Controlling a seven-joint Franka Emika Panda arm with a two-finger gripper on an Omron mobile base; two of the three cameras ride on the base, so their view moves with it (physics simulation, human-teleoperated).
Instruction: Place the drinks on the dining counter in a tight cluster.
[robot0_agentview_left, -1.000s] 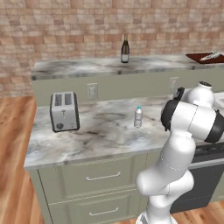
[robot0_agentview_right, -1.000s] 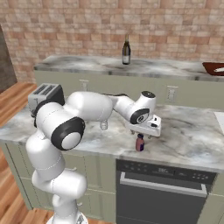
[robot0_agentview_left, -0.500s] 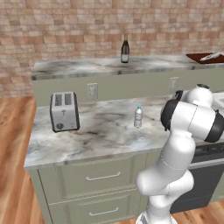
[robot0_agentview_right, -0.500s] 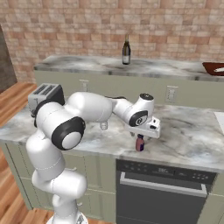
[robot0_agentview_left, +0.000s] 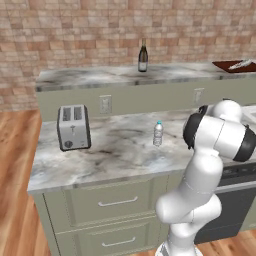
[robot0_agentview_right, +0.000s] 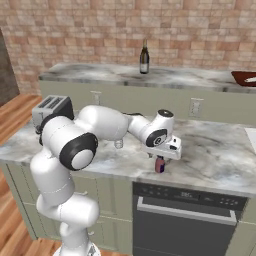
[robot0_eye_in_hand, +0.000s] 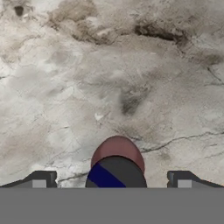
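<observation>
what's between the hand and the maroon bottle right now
Nothing visible. The open hand hangs straight above the maroon bottle on the lower worktop, one finger on each side of its dark cap, with bare marble all round.

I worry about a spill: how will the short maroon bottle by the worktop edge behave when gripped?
The maroon bottle is short and squat, so probably stable upright. Its smooth round body may slip or twist between the open gripper fingers. Standing near the worktop front edge, a sideways nudge could tip it off.
</observation>
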